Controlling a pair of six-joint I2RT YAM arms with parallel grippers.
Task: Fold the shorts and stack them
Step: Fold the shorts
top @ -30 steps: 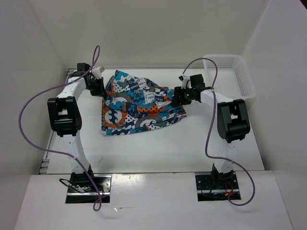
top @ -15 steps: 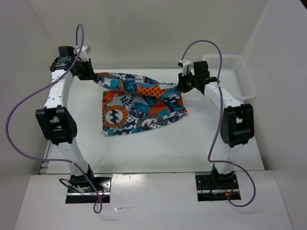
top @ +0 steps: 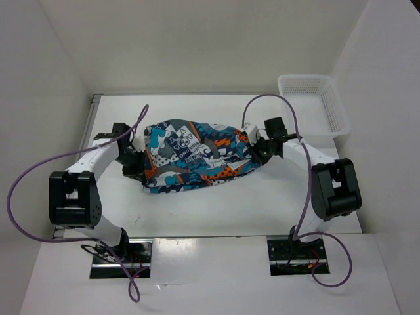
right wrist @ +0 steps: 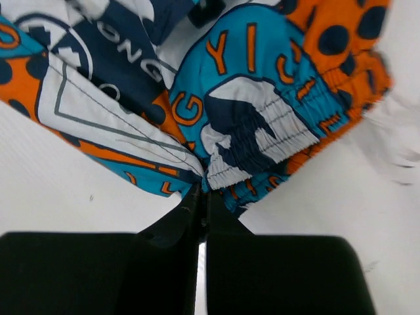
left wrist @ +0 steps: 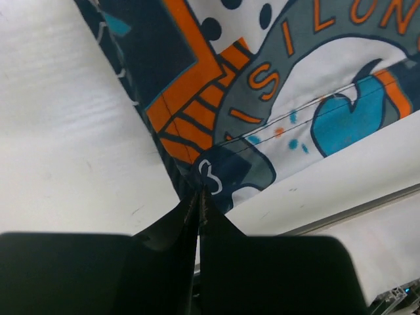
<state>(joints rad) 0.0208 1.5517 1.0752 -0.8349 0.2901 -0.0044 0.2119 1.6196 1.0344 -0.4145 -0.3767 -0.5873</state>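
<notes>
A: Where are the soft fabric shorts (top: 193, 154) in the teal-blue, orange, white and black patchwork print?

B: On the middle of the flat white table (top: 216, 207), spread crosswise between the two arms. Whether every part lies flat I cannot tell.

A: And the left gripper (left wrist: 199, 197)?

B: Pinched together on the shorts' left edge. The wrist view shows a dark, orange-striped fold of the cloth running in between its black fingertips, low over the tabletop.

A: The right gripper (right wrist: 202, 191)?

B: Clamped too, on the right end. The gathered elastic waistband and a stitched hem bunch together at the point where its fingers meet.

A: What about the white plastic mesh basket (top: 314, 98)?

B: It stands at the far right corner of the table, against the wall, upright with its open top facing up. From above, only its own pale mesh floor and walls show inside.

A: Do the shorts touch it?

B: No. They lie outside it, well apart, with the right arm between the cloth and the basket.
</notes>
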